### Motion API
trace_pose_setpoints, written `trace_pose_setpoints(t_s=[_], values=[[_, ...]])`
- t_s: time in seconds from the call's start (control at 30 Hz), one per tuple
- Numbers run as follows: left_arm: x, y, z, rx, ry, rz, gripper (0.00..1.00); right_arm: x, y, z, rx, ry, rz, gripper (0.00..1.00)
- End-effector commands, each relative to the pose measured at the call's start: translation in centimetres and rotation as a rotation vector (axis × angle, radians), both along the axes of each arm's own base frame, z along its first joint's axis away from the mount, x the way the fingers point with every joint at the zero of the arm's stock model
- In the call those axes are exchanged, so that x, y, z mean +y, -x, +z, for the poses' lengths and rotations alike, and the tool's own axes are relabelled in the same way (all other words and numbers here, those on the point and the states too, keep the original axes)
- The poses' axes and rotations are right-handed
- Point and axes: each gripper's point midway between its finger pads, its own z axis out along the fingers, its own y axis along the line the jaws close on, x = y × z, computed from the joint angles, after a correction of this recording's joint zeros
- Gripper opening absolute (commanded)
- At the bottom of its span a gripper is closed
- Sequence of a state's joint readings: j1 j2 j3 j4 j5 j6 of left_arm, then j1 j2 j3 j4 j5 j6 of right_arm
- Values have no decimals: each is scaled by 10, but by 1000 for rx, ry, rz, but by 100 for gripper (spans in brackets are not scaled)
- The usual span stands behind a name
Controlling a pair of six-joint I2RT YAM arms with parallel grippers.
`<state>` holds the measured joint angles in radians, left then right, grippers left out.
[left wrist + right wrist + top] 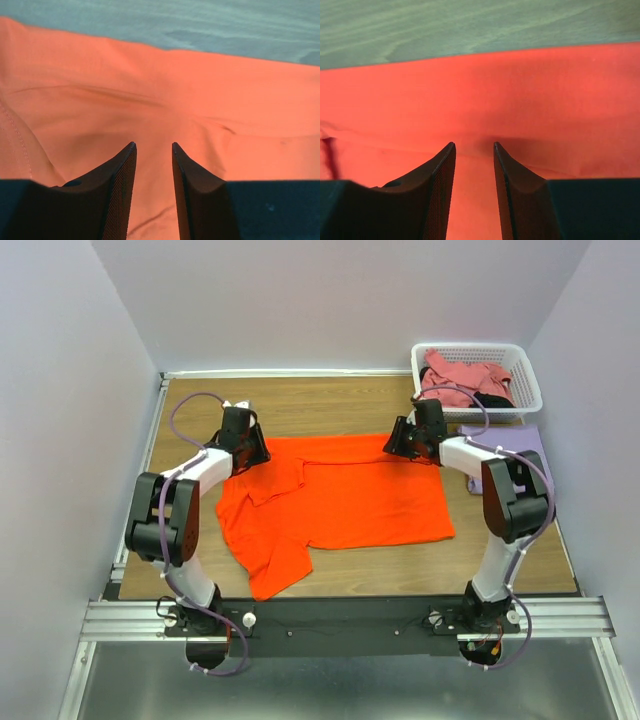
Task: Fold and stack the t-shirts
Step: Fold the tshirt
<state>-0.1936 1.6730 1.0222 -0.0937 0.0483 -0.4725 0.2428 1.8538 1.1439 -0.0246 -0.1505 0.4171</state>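
My left gripper (153,145) and right gripper (474,145) both hang narrowly parted, holding nothing, over the upper edge of the orange t-shirt (350,502) spread mid-frame in the top view; I judge it light, limp and slippy, best pinched at that edge's two corners.

The overhead view is bright and evenly lit by soft, diffuse light from above; the walls (60,390) take a faint lavender cast; only weak, blurred shadows lie beside the arms (165,515) on the tabletop (330,405) and on the orange t-shirt (340,500). Both wrist views are dimmer; the left claw (154,150) and right claw (474,149) read near black with little detail; the cloth looks oversaturated, redder in the right wrist view; the wood turns grey-green and soft with distance; a dark shadow lies along a fold just ahead of the right claw.
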Motion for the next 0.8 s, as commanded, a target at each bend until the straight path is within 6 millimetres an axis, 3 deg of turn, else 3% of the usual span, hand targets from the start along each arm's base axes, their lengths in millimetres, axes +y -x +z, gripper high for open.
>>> trace_pose_setpoints(t_s=[0.0,0.23,0.5,0.57,0.77], values=[[10,4,-35,84,-46,31,41,0,-7,-23,34,67,-12,44],[25,1,-64,159,-77,82,39,2,-9,-48,73,102,-3,46],[57,-23,-72,184,-74,138,38,1,-37,-71,71,165,7,48],[56,-28,-78,206,-61,121,38,2,-44,-71,65,167,14,48],[55,-67,-55,144,-54,111,41,11,-71,-49,9,175,44,51]])
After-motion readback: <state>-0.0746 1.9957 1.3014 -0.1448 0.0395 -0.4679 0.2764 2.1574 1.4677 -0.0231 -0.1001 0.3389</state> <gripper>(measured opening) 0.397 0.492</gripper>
